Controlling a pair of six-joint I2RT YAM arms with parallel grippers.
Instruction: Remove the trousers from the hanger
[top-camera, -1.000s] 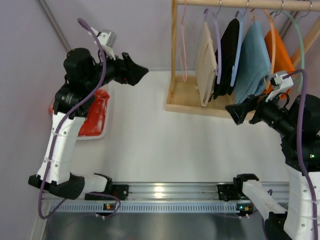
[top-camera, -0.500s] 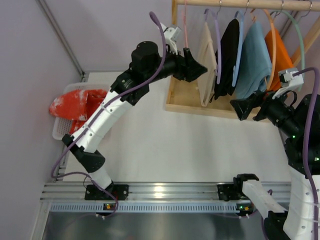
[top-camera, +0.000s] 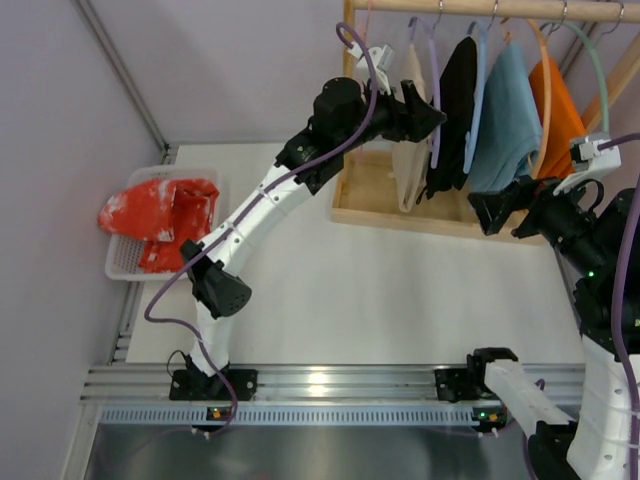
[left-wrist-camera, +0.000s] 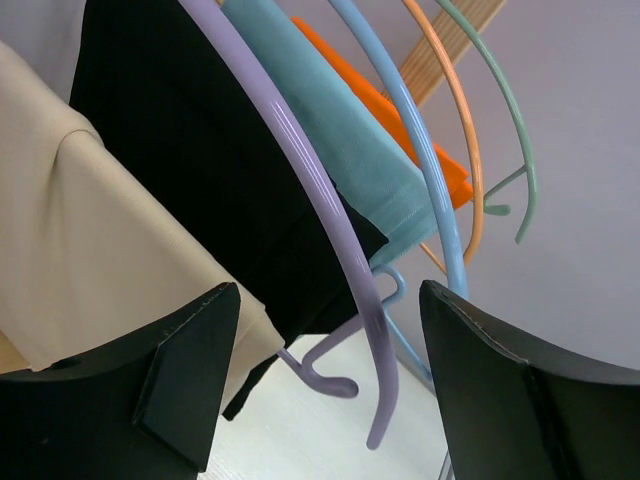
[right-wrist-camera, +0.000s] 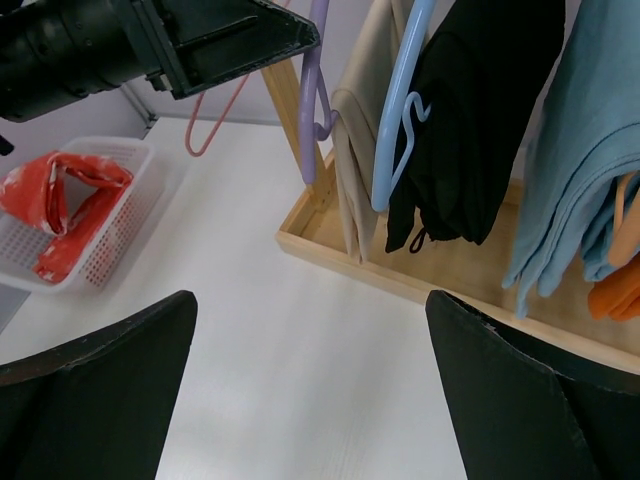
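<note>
While left gripper (left-wrist-camera: 328, 298) and right gripper (right-wrist-camera: 310, 300) gape empty, hanger (left-wrist-camera: 300, 170) shows between left fingers (left-wrist-camera: 190, 370), trousers (left-wrist-camera: 100, 250) beside one

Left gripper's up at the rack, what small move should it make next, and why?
Probably ease the left gripper forward a little and shut on the hanger. It is open, the lavender rod lines up with the gap between its fingers, and the trousers hang beside it, not yet off.
</note>
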